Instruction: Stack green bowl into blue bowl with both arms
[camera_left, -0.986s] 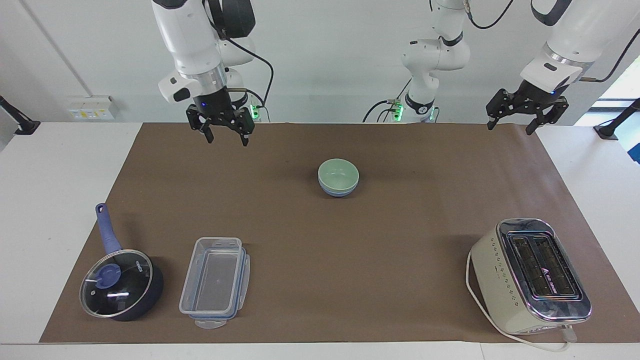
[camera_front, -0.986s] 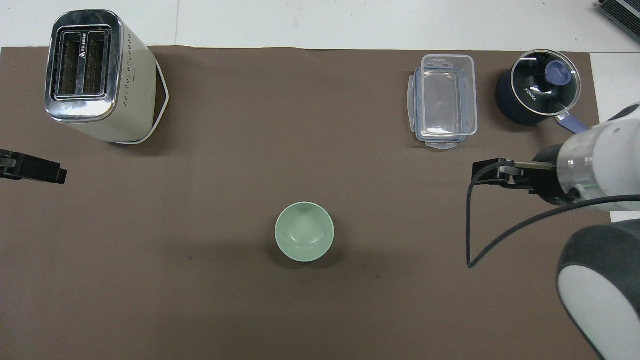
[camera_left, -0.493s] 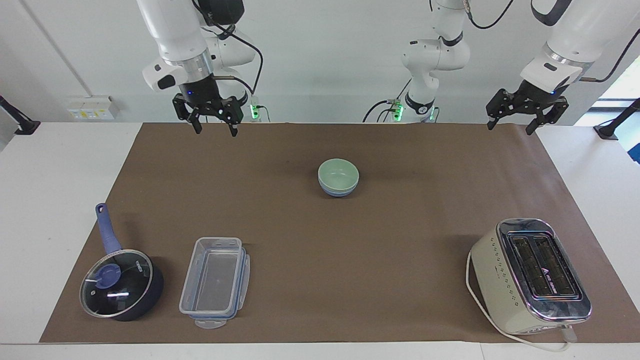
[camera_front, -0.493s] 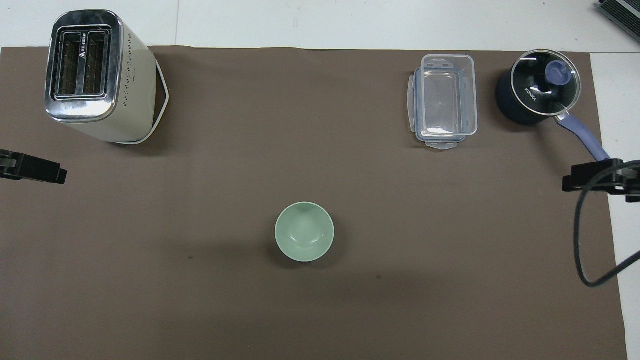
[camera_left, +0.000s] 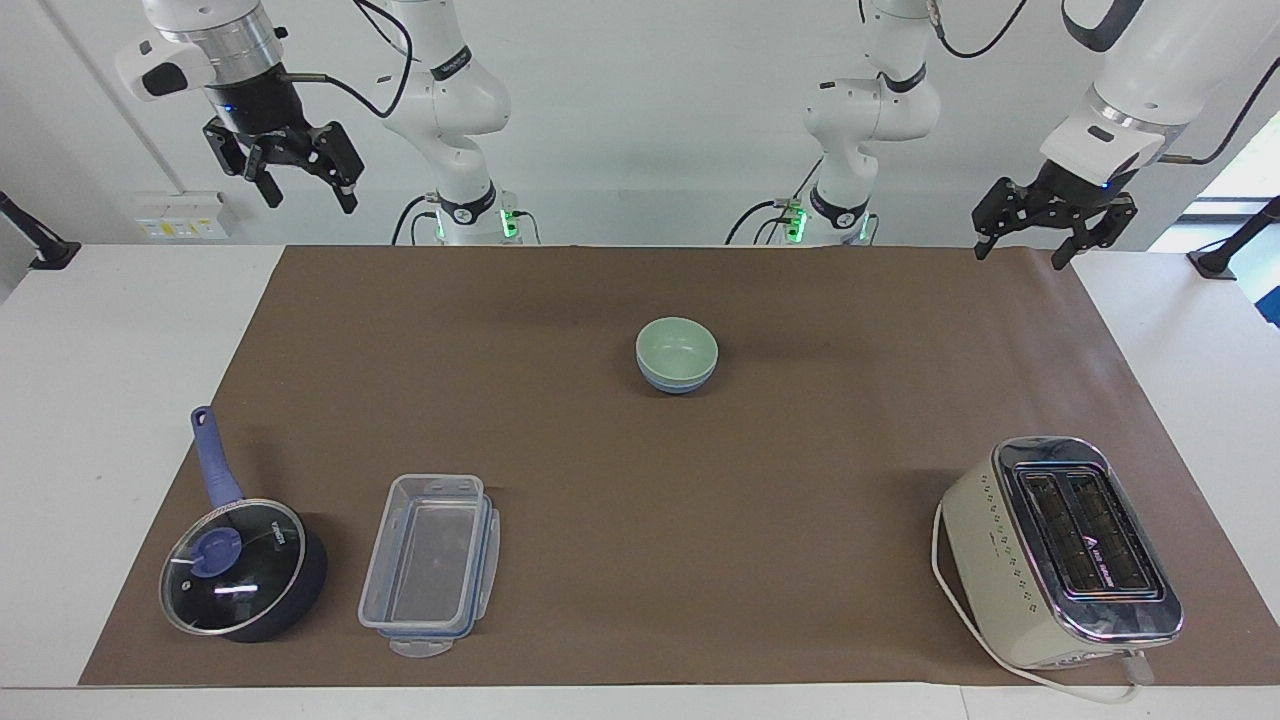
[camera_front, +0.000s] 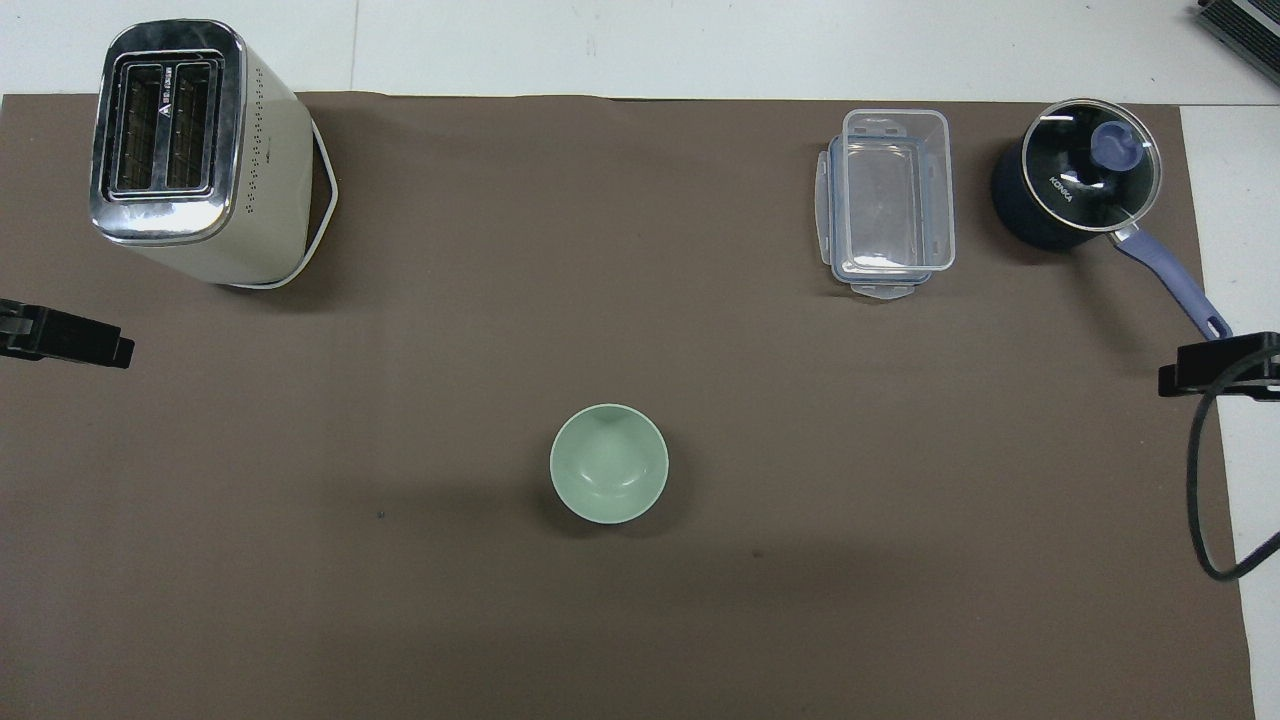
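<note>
The right tool (camera_left: 296, 170) is hanging high in the facing view, fingers spread apart and holding nothing, up over the tabletop's (camera_left: 120, 330) white edge, well away from the green bowl (camera_left: 677, 345). The left tool (camera_left: 1053, 225) is hovering with its fingers also apart and empty, over the mat's (camera_left: 800, 500) corner at the left arm's end, likewise well apart from the green bowl. That green bowl is sitting nested inside the blue bowl (camera_left: 678, 381), whose rim is showing as a thin band under it; the stacking looks done and both arms are waiting. The pair looks light, stiff and smooth, so I judge a pinch on the rim the surest hold, with some risk of slipping. Farther from the robots than the green bowl are standing a toaster (camera_left: 1062, 550), a clear box (camera_left: 430, 565) and a lidded saucepan (camera_left: 243, 568).

In the overhead view the green bowl (camera_front: 609, 463) is covering the blue one entirely. Only a dark tip of each tool is showing: the left tool (camera_front: 65, 336) and the right tool (camera_front: 1215, 365), each well apart from the green bowl. The brown mat (camera_front: 640, 620) is lying flat and matte, with white tabletop (camera_front: 700, 45) around it. The toaster (camera_front: 190, 150), box (camera_front: 888, 200) and saucepan (camera_front: 1075, 185) are leaving plenty of room around the green bowl.
</note>
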